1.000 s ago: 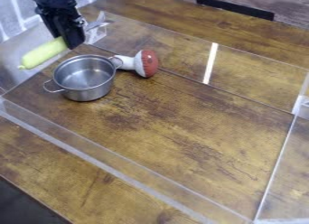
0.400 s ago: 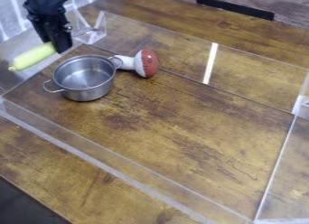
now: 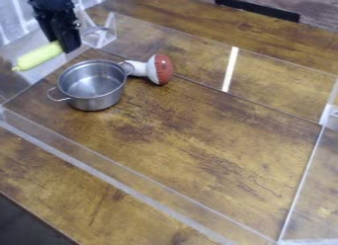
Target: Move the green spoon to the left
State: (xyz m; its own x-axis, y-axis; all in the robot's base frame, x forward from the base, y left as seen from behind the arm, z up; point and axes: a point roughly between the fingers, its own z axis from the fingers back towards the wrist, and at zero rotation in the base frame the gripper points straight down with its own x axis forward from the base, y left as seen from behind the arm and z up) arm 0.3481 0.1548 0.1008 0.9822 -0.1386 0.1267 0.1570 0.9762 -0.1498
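Camera view: green spoon (image 3: 40, 57) left of steel pot (image 3: 93, 84), beside clear wall at far left; gripper (image 3: 69, 49) closed on spoon's far end; move looks largely done, lowering if needed and release left; contact with surface unclear; brown wooden tabletop (image 3: 199, 150) runs from foreground, clear barriers around work area; red-capped toy mushroom beside pot; dark slotted panel (image 3: 258, 6) at back.

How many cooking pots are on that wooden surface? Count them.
1: the silver pot, left of the toy mushroom with the red cap. No others show in view.
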